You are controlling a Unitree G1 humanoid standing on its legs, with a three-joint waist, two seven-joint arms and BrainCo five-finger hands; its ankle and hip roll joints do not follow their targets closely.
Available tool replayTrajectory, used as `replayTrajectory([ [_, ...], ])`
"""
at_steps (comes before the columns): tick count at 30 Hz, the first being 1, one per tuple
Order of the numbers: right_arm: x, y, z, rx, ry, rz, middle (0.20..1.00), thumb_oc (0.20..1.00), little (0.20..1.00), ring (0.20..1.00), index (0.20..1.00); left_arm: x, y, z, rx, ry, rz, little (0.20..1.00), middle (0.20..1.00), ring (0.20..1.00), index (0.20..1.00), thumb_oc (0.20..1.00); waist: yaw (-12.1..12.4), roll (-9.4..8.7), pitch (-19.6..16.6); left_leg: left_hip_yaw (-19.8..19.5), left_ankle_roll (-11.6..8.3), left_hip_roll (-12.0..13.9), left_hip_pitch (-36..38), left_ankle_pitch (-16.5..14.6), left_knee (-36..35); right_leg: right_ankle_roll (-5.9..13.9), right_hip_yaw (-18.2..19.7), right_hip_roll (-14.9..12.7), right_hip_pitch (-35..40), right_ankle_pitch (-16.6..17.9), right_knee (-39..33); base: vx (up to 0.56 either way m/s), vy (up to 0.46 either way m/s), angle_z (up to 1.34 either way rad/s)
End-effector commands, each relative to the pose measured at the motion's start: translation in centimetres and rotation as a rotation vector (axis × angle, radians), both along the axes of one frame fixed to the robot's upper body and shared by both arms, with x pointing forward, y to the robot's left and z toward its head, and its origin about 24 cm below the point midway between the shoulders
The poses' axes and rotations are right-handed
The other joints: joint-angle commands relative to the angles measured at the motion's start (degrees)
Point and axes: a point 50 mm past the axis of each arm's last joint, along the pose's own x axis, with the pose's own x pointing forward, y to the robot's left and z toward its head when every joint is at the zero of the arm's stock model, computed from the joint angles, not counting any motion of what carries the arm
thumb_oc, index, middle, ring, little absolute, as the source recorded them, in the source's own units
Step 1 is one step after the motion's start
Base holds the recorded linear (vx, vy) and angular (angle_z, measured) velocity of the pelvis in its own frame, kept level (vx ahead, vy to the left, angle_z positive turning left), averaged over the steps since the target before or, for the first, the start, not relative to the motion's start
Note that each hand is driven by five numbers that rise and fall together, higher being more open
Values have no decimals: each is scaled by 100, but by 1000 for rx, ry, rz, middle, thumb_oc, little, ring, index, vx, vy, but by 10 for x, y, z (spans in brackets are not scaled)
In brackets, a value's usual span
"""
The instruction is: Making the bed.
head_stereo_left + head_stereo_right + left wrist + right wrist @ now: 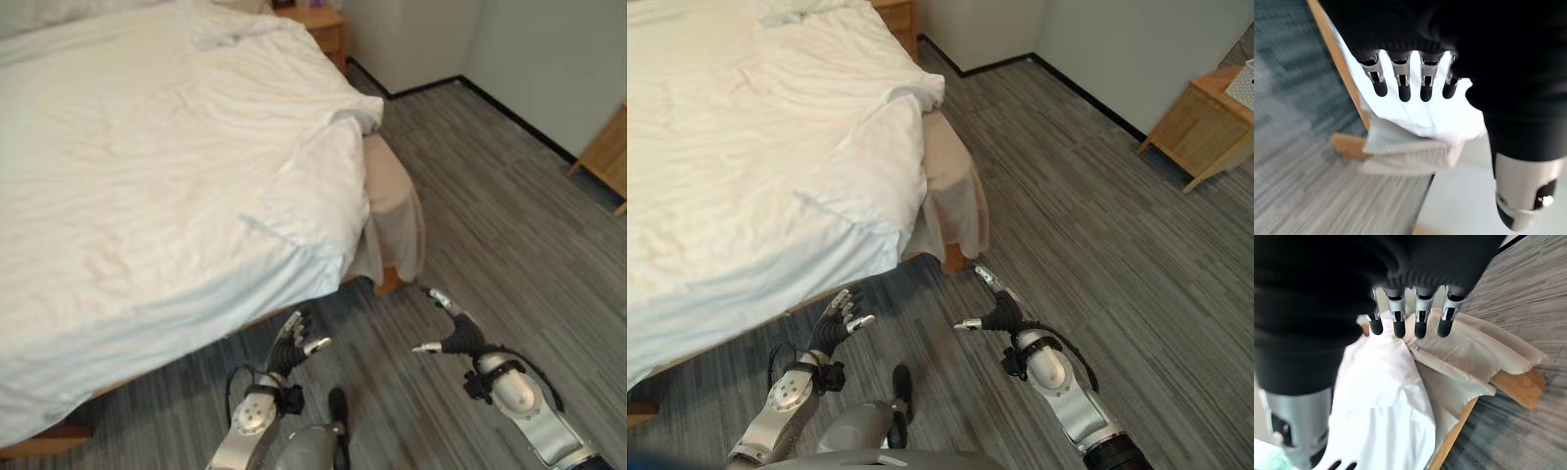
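Observation:
A white duvet [167, 166] covers the bed, rumpled and folded back at the foot corner [353, 117]. There a beige sheet [392, 201] hangs loose over the wooden bed frame [390, 282]. My left hand [292, 345] is low beside the bed's foot edge, open, holding nothing. My right hand [453, 333] hovers over the floor just off the foot corner, fingers spread and open, empty. In the right wrist view the beige sheet [1474, 352] and duvet [1386, 396] lie past my fingers [1420, 323].
A wooden nightstand [318, 24] stands by the far wall next to the bed. Another wooden cabinet [1205, 122] stands at the right wall. Grey striped floor [509, 225] stretches to the right of the bed.

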Motion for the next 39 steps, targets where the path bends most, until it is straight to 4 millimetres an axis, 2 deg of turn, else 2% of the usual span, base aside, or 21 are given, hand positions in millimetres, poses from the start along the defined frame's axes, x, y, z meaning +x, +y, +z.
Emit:
replayTrajectory([
  [1,15,6,34,-15,-178,33,1000,1000,1000,1000,1000,20,4,34,44,-176,-27,1000,1000,1000,1000,1000,-146,299,47,-260,-546,517,595,-294,49,94,-280,-448,-127,1818,-65,370,-19,37],
  [2,15,6,34,-17,-179,32,1000,1000,1000,1000,1000,21,3,34,43,-176,-27,1000,1000,1000,1000,1000,-170,280,64,-282,-546,489,600,-315,62,98,-295,-484,-127,1770,-8,429,-123,46],
  [3,15,5,36,-28,-194,20,1000,1000,1000,1000,1000,25,3,42,30,-212,-25,1000,1000,1000,1000,1000,-313,293,151,-456,-635,501,805,-408,19,-78,-386,-720,-384,1510,-475,385,-226,39],
  [5,14,4,34,-27,-189,8,1000,1000,1000,1000,1000,26,3,46,20,-232,-25,1000,1000,1000,1000,1000,-466,289,157,-662,-773,546,905,-465,-7,-206,-256,-739,-417,1434,-1448,322,-249,77],
  [6,14,4,34,-27,-189,9,1000,1000,1000,1000,1000,26,3,46,20,-232,-25,1000,1000,1000,1000,1000,-474,294,159,-670,-775,552,908,-466,-7,-207,-267,-732,-402,1441,-1465,185,-228,91],
  [8,14,2,30,-28,-179,-11,1000,1000,1000,1000,1000,27,4,49,14,-253,-9,1000,1000,1000,1000,1000,-578,244,111,-940,-926,597,991,-621,-7,-225,342,-815,-480,1635,-2840,382,-414,91],
  [9,13,0,26,-28,-167,-34,1000,1000,1000,1000,1000,31,8,59,-1,-297,18,1000,1000,1000,1000,1000,-721,233,111,-1271,-1062,693,1087,-737,-7,-75,1226,-1024,-601,1992,-3421,456,-556,95],
  [10,12,-1,26,-31,-167,-41,1000,1000,1000,1000,1000,33,11,63,-6,-317,36,1000,1000,1000,1000,1000,-750,224,103,-1443,-1111,764,1126,-766,-7,-22,1608,-1090,-654,2103,-3501,412,-563,133],
  [13,9,-6,27,-51,-164,-44,1000,1000,1000,1000,1000,31,27,85,-13,-415,100,1000,1000,1000,1000,1000,-746,121,49,-1806,-1277,997,1253,-744,-7,68,1949,-1212,-525,2242,-3498,196,-404,148],
  [16,5,-9,22,-46,-133,-35,1000,1000,1000,1000,1000,14,55,94,65,-475,215,1000,1000,1000,1000,1000,-636,97,-129,-1999,-1512,1365,1276,-598,-7,55,1646,-1081,-216,2121,-3709,201,-532,99],
  [18,2,-11,23,-26,-121,-18,1000,1000,1000,1000,1000,4,72,99,172,-507,289,1000,1000,1000,1000,1000,-565,202,-271,-2001,-1648,1603,1200,-416,-7,-54,1412,-884,27,1999,-3957,162,-365,45],
  [19,2,-14,23,-13,-119,-24,1000,1000,1000,1000,1000,3,85,104,280,-537,355,1000,1000,1000,1000,1000,-524,281,-337,-1965,-1778,1768,1145,-167,-7,-112,1266,-759,149,1859,-4014,123,-265,24],
  [20,2,-14,23,-13,-119,-23,1000,1000,1000,1000,1000,3,85,104,282,-537,357,1000,1000,1000,1000,1000,-545,296,-335,-1985,-1791,1791,1141,-167,-7,-124,1245,-738,158,1856,-4014,66,-183,16],
  [21,3,-16,24,-6,-120,-29,1000,1000,1000,1000,1000,3,89,105,311,-546,389,1000,1000,1000,1000,1000,-524,353,-341,-1953,-1828,1864,1054,58,14,-158,1121,-662,239,1740,-4014,-8,-189,15],
  [22,2,-22,23,-1,-110,-50,1000,1000,1000,1000,1000,9,102,115,442,-584,477,1000,1000,1000,1000,1000,-597,379,-262,-1238,-1691,1989,861,431,142,-239,761,-678,451,1571,-4014,-6,-252,54],
  [24,-2,-26,23,-6,-103,-60,1000,1000,1000,1000,1000,15,113,124,560,-615,511,1000,1000,1000,1000,1000,-796,309,-244,-283,-1570,1899,868,168,419,-341,494,-681,472,1560,-4014,-100,-273,109],
  [27,-7,-33,28,-14,-96,-51,1000,1000,1000,1000,1000,27,125,135,745,-636,519,1000,1000,1000,1000,1000,-905,243,-236,-141,-1357,1245,765,-666,1248,-497,349,-620,467,1561,-4014,-100,-185,52],
  [28,-10,-37,27,-14,-84,-58,1000,1000,1000,1000,1000,31,130,135,797,-619,521,1000,1000,1000,1000,1000,-997,257,-293,58,-1293,1173,767,-715,1134,-483,235,-593,439,1563,-4014,7,-63,-6],
  [29,-13,-39,25,-17,-65,-56,1000,1000,1000,1000,1000,32,134,131,851,-588,517,1000,1000,1000,1000,1000,-1103,310,-327,284,-1257,1178,859,-736,970,-473,163,-544,442,1582,-4014,28,-13,15],
  [34,-24,-45,24,0,-43,-72,1000,1000,1000,1000,1000,40,149,116,983,-470,508,1000,1000,1000,1000,1000,-1345,405,-469,435,-1414,1255,1266,-377,87,-402,24,-506,432,1671,-4014,66,58,21],
  [39,-31,-44,21,2,-18,-48,1000,1000,1000,1000,1000,52,155,106,1080,-368,469,1000,1000,1000,1000,1000,-1552,457,-487,500,-1466,1342,1312,-382,-7,-350,113,-457,295,1756,-4014,31,40,-1],
])
